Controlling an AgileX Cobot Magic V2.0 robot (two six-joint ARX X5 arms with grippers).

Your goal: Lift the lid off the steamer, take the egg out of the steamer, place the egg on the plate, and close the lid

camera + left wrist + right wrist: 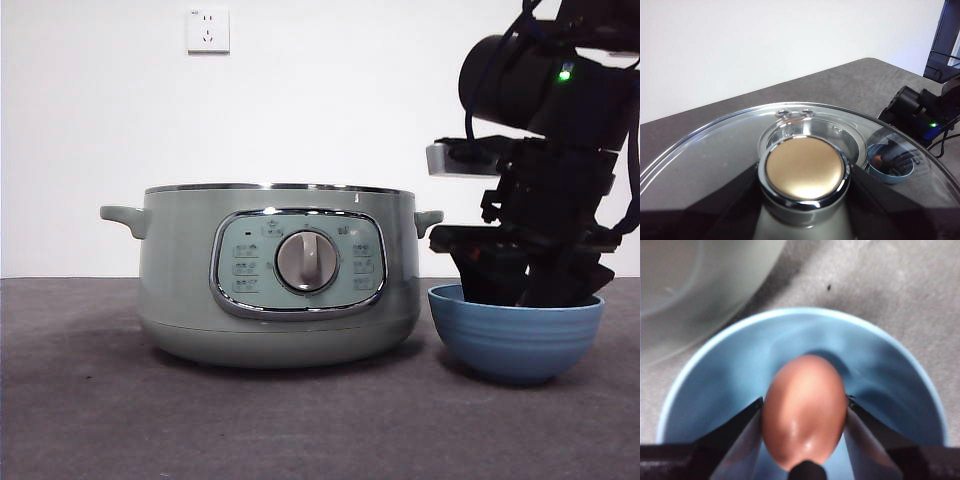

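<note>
One steamer (pixel 278 275), lidless, left on the tabletop (pixel 100 400); one plate (pixel 516 342) just right. The right tool (pixel 805 412), inside the plate, clamps one egg (pixel 805 410). The left tool (pixel 805 200) apparently grips the one lid (pixel 715 155) by its knob.

White wall (pixel 320 120) with socket (pixel 208 31); grey felt tabletop (pixel 200 420).

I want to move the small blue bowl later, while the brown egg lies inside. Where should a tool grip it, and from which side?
Probably at the rim, coming from above: the small round blue bowl stands upright and open, its outside wall curves and narrows downward, so a side grip may slip. One jaw goes inside, clear of the brown egg.
</note>
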